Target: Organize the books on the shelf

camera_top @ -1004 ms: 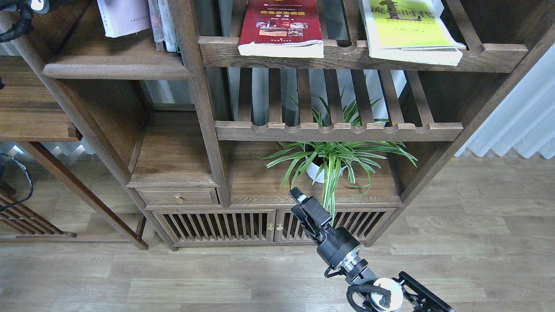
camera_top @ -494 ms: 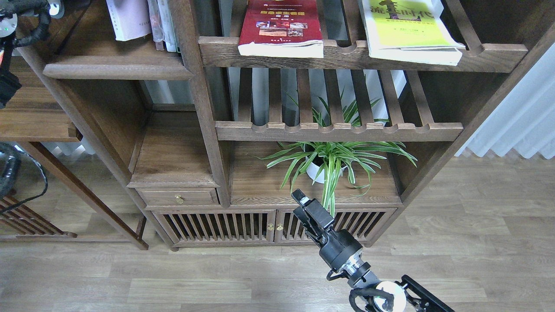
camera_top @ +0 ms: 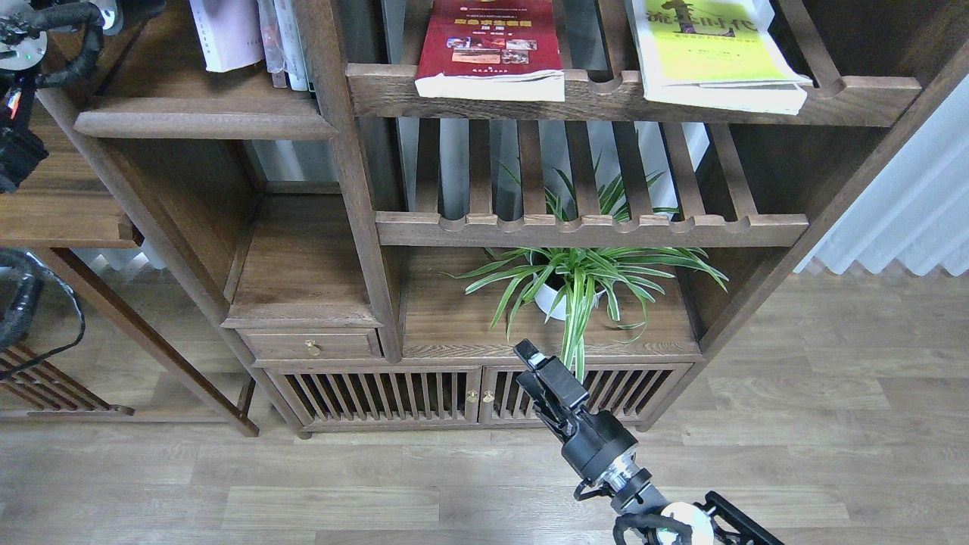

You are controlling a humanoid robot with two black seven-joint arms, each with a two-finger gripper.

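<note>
Head view, item by item.

Plank shelf (camera_top: 204,121): upper left bay, solid, rounded front edge. The left gripper is holding the white book (camera_top: 225,34) upright there, beside thin volumes by the post; only the lower part is showing, the top being cut off by the frame.

Slatted rack (camera_top: 628,94): upper right bay, scalloped rail. The dark red book (camera_top: 490,49) is lying flat on it, page edge overhanging the rail toward the viewer. The lime-green book (camera_top: 715,57) is lying flat beside it, well apart, also overhanging.

Potted plant (camera_top: 579,276): sitting on the cabinet top, below the lower rack.

Right gripper (camera_top: 541,371): hanging low in front of the cabinet doors, far below both flat books, fingers empty and parted; seen nearly edge-on, so cannot tell how wide.

Left arm: only dark links and cable are showing at the left edge; its fingers are not in view.

Handling note, as judgement: two more books are remaining to be stood on the plank shelf. The overhanging page edges are offering the easiest pinch. Rising clear of the plant leaves and lower rack rail, approaching level with the rail, and lifting before pulling should be avoiding a snag on the scallops.
</note>
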